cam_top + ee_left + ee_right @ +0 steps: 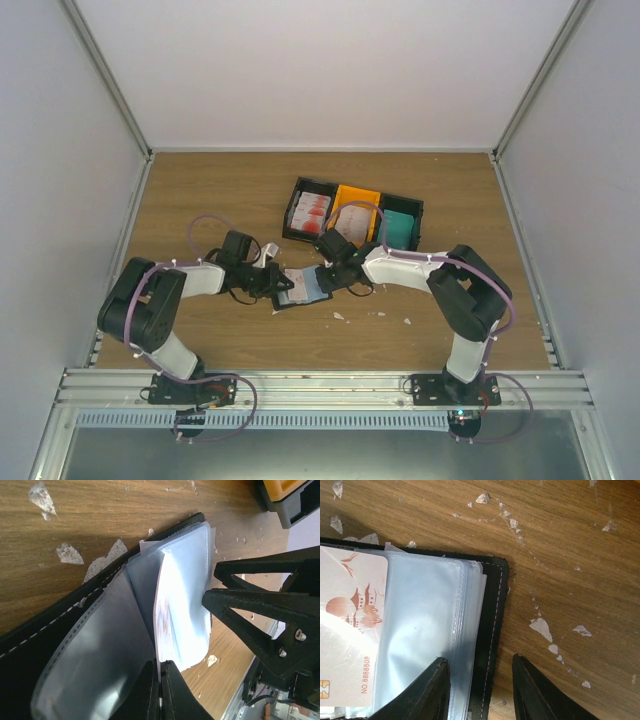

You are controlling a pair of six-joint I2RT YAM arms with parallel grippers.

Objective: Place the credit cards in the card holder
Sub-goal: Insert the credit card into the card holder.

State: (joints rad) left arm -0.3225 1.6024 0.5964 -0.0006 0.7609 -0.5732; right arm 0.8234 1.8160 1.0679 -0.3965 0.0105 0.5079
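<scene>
The card holder lies open on the wood between both arms, with a black stitched cover and clear bluish sleeves. A red-and-white credit card is over the sleeves. My left gripper is shut on the edge of this card. My right gripper is open over the holder's right edge. One finger is above the sleeves and the other above bare wood, with the black cover edge between them. More red-and-white cards lie in a black tray.
Three trays stand in a row behind the holder: black, orange and a black one with teal contents. Small white scraps dot the wood around the holder. Grey walls enclose the table on three sides.
</scene>
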